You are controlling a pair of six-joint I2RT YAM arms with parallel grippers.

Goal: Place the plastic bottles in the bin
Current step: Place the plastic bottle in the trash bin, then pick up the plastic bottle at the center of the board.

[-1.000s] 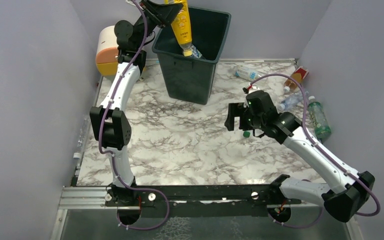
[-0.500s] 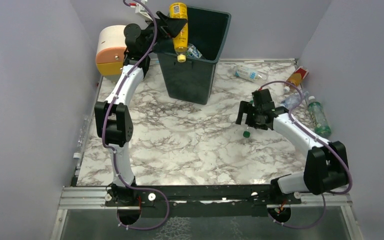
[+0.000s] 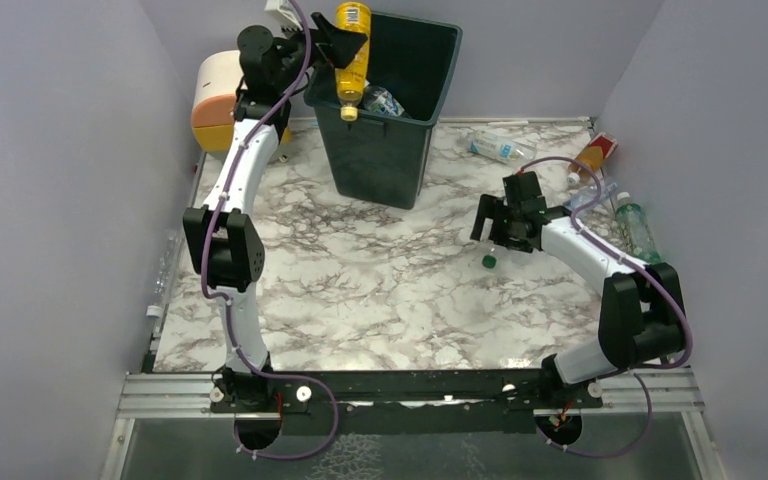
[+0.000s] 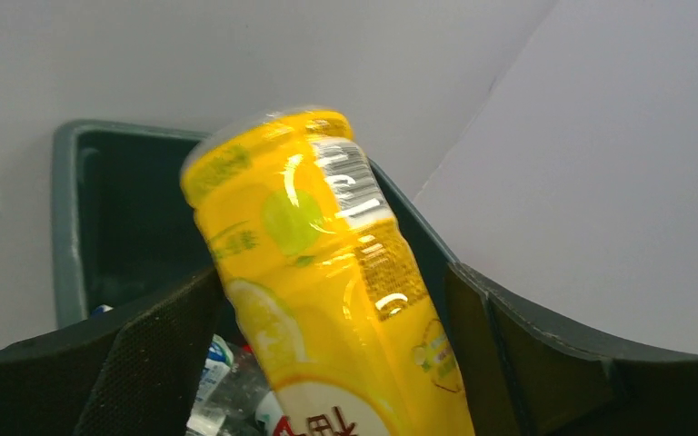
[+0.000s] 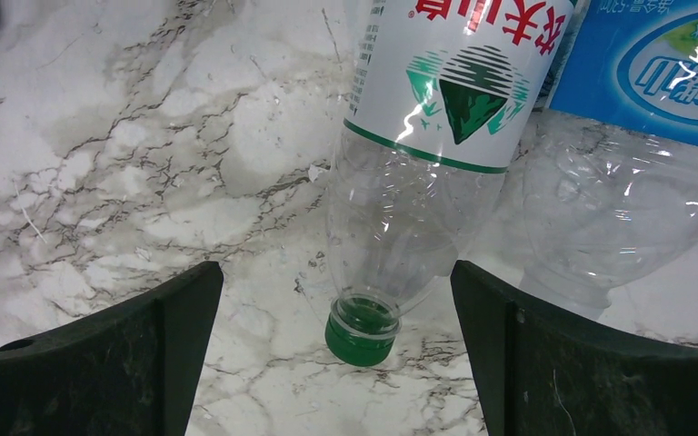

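Observation:
A yellow plastic bottle hangs cap down over the near left rim of the dark green bin. It stands between the fingers of my left gripper. In the left wrist view the yellow bottle fills the space between both fingers, held in the jaws. My right gripper is open over a clear bottle with a green cap lying on the table. A blue-labelled clear bottle lies beside it.
More bottles lie at the back right: a clear one with a blue label, an orange one, a clear one and a green one. Bottles lie inside the bin. A cream and orange drawer unit stands left of the bin.
My left jaws still hold the yellow bottle, whose cap has swung left toward the bin's near rim. My right gripper has shifted right, and its elbow has folded upright.

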